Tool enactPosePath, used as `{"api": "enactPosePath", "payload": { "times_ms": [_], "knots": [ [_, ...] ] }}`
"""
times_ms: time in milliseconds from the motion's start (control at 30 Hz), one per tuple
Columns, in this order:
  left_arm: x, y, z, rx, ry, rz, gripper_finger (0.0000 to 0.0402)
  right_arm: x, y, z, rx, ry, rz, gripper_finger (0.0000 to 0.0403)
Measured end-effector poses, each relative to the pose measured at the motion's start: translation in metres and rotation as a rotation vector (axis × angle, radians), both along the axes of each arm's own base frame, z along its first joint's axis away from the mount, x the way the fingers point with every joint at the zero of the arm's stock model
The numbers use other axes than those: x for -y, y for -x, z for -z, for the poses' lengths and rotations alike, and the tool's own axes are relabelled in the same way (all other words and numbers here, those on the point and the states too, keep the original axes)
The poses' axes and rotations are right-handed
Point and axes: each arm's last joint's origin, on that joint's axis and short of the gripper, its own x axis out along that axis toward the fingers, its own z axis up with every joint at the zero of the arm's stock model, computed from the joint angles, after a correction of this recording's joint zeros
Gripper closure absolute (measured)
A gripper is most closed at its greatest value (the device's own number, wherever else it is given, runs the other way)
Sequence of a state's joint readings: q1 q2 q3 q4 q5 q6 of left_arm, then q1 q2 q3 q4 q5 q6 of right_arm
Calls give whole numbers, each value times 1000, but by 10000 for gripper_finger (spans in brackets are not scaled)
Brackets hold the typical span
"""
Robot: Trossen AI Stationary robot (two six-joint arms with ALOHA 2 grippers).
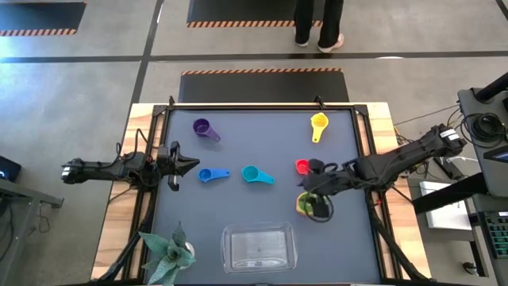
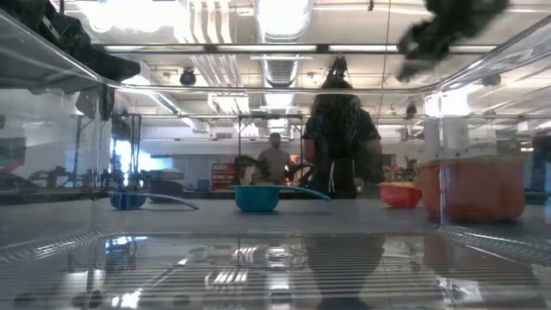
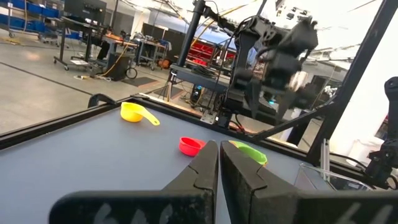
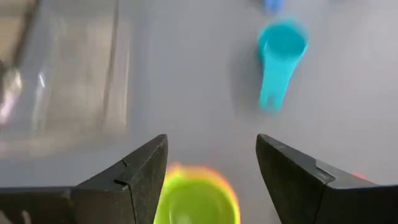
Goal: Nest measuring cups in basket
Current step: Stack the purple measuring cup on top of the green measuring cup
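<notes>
The green cup sits nested in the orange cup (image 4: 196, 198) on the mat (image 1: 304, 205). My right gripper (image 4: 211, 140) is open and hovers above this pair; in the low view it (image 2: 448, 26) is well above the orange cup (image 2: 472, 189). Lying singly on the mat are the purple (image 1: 205, 129), yellow (image 1: 319, 123), blue (image 1: 213, 174), teal (image 1: 255, 175) and red (image 1: 302, 166) cups. The clear basket (image 1: 258, 246) stands at the near edge. My left gripper (image 1: 178, 165) waits shut at the mat's left side, beside the blue cup.
A green-leaved toy plant (image 1: 167, 254) stands at the near left corner, beside the basket. A person (image 1: 319, 24) stands beyond the far edge. Bare mat lies between the basket and the teal cup (image 4: 280, 56).
</notes>
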State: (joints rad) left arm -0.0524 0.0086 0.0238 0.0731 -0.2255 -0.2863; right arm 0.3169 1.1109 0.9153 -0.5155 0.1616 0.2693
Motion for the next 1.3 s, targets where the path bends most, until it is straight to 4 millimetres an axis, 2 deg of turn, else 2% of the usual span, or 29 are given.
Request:
{"api": "enactPosePath", "payload": {
  "times_ms": [300,500,700,900,1067,1300],
  "knots": [
    [0,0,0,0,0,0,402,8,-17,-40,157,-30,107,184],
    [0,0,0,0,0,0,402,11,-19,-51,191,-81,178,184],
    [0,0,0,0,0,0,402,13,-19,-48,195,-53,206,184],
    [0,0,0,0,0,0,402,24,-21,-40,175,12,216,184],
    [0,0,0,0,0,0,402,44,-26,-31,173,17,146,184],
    [-1,0,0,0,3,-39,402,83,-37,-26,285,-28,107,184]
  ]
}}
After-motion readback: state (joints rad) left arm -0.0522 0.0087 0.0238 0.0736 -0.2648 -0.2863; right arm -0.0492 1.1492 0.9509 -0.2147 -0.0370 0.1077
